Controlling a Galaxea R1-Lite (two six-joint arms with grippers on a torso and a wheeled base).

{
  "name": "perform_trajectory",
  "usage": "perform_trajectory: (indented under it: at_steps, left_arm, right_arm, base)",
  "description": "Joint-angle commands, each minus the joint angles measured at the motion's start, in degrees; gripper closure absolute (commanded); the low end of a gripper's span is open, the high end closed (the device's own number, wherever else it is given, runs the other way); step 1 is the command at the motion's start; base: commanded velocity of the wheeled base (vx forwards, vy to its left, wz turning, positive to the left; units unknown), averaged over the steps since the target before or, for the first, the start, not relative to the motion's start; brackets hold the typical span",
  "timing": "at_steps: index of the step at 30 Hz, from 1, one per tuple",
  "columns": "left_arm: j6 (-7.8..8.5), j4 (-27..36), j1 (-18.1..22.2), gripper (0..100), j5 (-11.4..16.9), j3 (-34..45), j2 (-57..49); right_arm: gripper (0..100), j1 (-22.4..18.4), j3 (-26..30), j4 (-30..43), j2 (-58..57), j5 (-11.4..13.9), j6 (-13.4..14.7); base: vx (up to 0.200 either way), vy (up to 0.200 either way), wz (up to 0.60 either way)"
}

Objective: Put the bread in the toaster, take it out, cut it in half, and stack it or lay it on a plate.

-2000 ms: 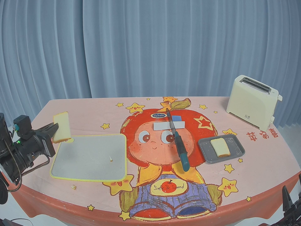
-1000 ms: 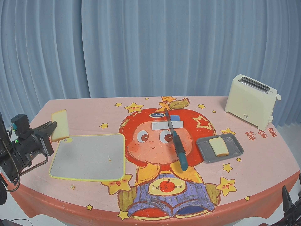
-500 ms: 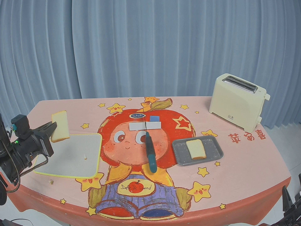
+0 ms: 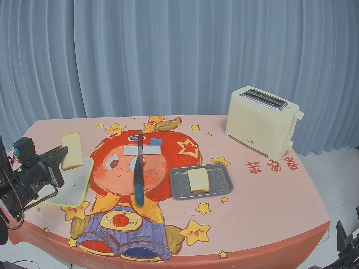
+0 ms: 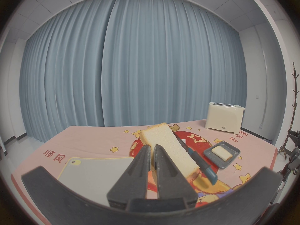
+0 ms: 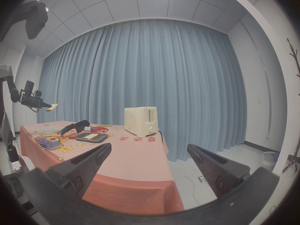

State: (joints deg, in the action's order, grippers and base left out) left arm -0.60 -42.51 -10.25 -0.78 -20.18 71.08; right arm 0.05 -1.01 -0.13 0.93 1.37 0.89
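My left gripper (image 4: 61,153) is shut on a bread slice (image 4: 72,151), held upright in the air over the far corner of the cutting board (image 4: 76,191). From the left wrist the slice (image 5: 170,147) stands between the shut fingers (image 5: 137,169). A half slice (image 4: 198,180) lies on the grey plate (image 4: 221,182) at mid-table. The cream toaster (image 4: 261,122) stands at the back right with its slots bare. A teal-handled knife (image 4: 138,176) lies on the cloth between board and plate. My right gripper (image 6: 148,147) hangs open, low off the table's front right corner.
A white strip and a blue card (image 4: 142,149) lie under the knife's blade. A crumb (image 4: 73,185) sits on the board. The table's front edge curves close to me, and a blue curtain hangs behind the table.
The whole head picture has slid left, so the camera has turned to the right. The left gripper keeps the slice at the same spot in the picture. Nothing on the table has moved.
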Motion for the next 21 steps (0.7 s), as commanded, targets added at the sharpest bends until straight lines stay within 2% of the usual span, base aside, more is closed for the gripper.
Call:
perform_trajectory:
  at_steps: [1,3,5,6,9,14,21]
  left_arm:
    - [-0.02,0.0,0.0,100,0.0,0.0,0.0]
    - [0.51,-0.1,-0.1,100,0.3,0.1,-1.0]
    - [0.25,-0.2,-0.6,100,0.4,-0.3,-2.1]
    - [-0.02,-0.1,-2.4,100,-0.1,-0.7,-2.8]
    - [-0.11,0.7,-4.3,100,-0.3,-0.4,-3.0]
    - [-0.11,3.0,-4.4,100,-0.2,-0.4,-3.1]
    - [-0.11,3.2,-4.5,100,-0.2,-0.6,-3.0]
  right_arm:
    - [0,0.0,1.0,0.0,-0.5,0.0,0.0]
    - [0,0.0,1.0,0.0,-0.5,0.0,0.0]
    - [0,0.0,1.0,0.0,-0.5,0.0,0.0]
    - [0,0.0,1.0,0.0,-0.5,0.0,0.0]
    - [0,0.0,1.0,0.0,-0.5,0.0,0.0]
    - [0,0.0,1.0,0.0,-0.5,0.0,0.0]
    - [0,0.0,1.0,0.0,-0.5,0.0,0.0]
  base:
    - [0.0,-0.2,0.0]
    - [0.0,-0.2,0.0]
    - [0.0,0.0,0.0]
    - [0.0,0.0,0.0]
    - [0.0,0.0,0.0]
    - [0.0,0.0,0.0]
    - [0.0,0.0,0.0]
